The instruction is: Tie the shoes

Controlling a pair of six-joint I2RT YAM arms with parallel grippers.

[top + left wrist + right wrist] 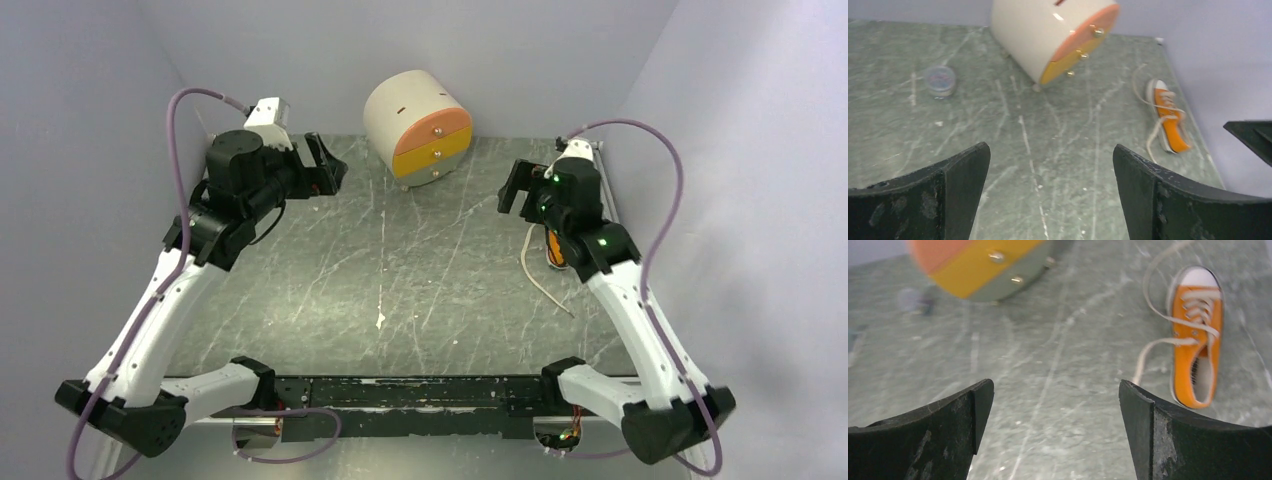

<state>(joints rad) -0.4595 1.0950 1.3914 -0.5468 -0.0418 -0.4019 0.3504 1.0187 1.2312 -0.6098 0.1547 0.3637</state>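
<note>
Black jaws of the left gripper are spread wide, nothing held. A drawer box is set at the table rear. The right gripper is likewise spread, empty. The shoe is laid by the right edge, laces untied.

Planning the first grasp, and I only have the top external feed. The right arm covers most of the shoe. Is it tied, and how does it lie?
Observer: It's untied. In the right wrist view the orange shoe sits on its sole with the toe cap pointing away from that camera. Its laces trail loose over the table.
Operator: Anything else down there that my view doesn't show?
Observer: Yes. The left wrist view shows a small clear jar standing on the table, to the left of the round drawer box in that view.
</note>
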